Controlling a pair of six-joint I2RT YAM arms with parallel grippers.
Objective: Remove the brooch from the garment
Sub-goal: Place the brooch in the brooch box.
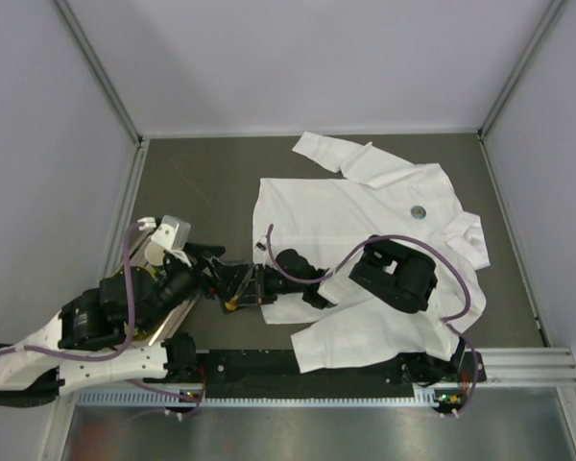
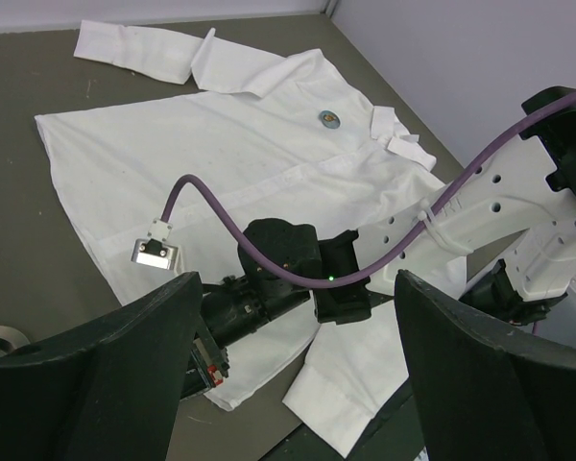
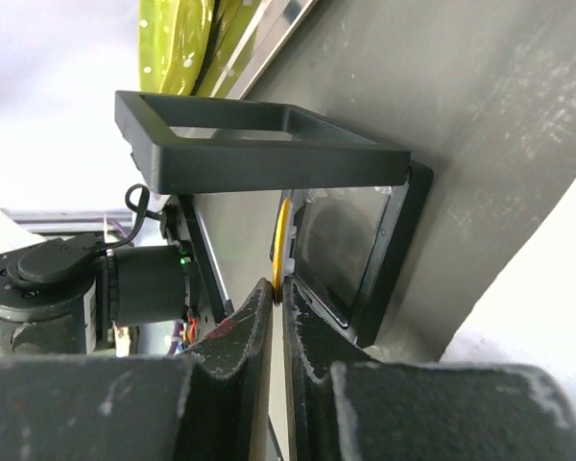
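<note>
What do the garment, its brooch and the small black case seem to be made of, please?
The garment: thin white cloth, matte; it lies limp with soft creases. The brooch: a small round disc with a pale rim, possibly metal or enamel; too small to tell. The black case: likely hard plastic, matte, with crisp straight edges and a glossy clear panel inside.

Grey table (image 1: 202, 182); white shirt (image 1: 355, 221) spread flat; open black box (image 3: 350, 250) beside hem.
</note>
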